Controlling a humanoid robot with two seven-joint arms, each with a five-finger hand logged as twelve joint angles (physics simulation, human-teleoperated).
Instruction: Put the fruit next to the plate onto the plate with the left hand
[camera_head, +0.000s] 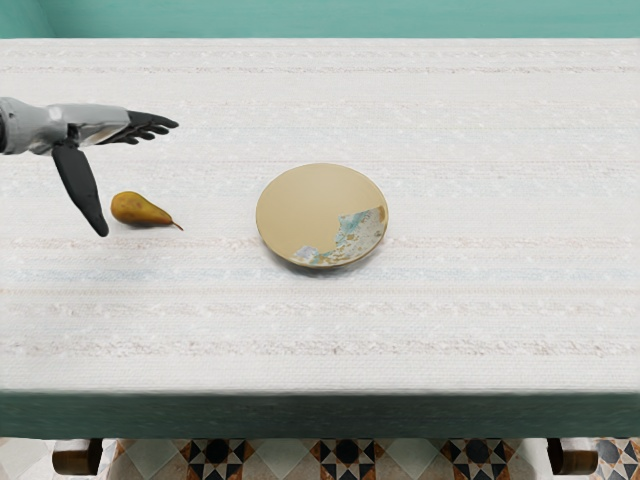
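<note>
Head view: pear (140, 210) on the worktop (480, 300), not on the plate (300, 205)
Left robot hand (100, 135) hovers just above-left of the pear - fingers stretched out, thumb hanging down, holding nothing. The pear lies on its side, left of the tan plate.

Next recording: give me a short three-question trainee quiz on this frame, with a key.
1. True or false: the pear lies on the plate.
2. The left hand is: A) shut on the pear; B) open, holding nothing; C) resting on the plate.
3. Fill in: in the picture, the pear lies to the ___ of the plate.
Key: 1 false; 2 B; 3 left.
</note>
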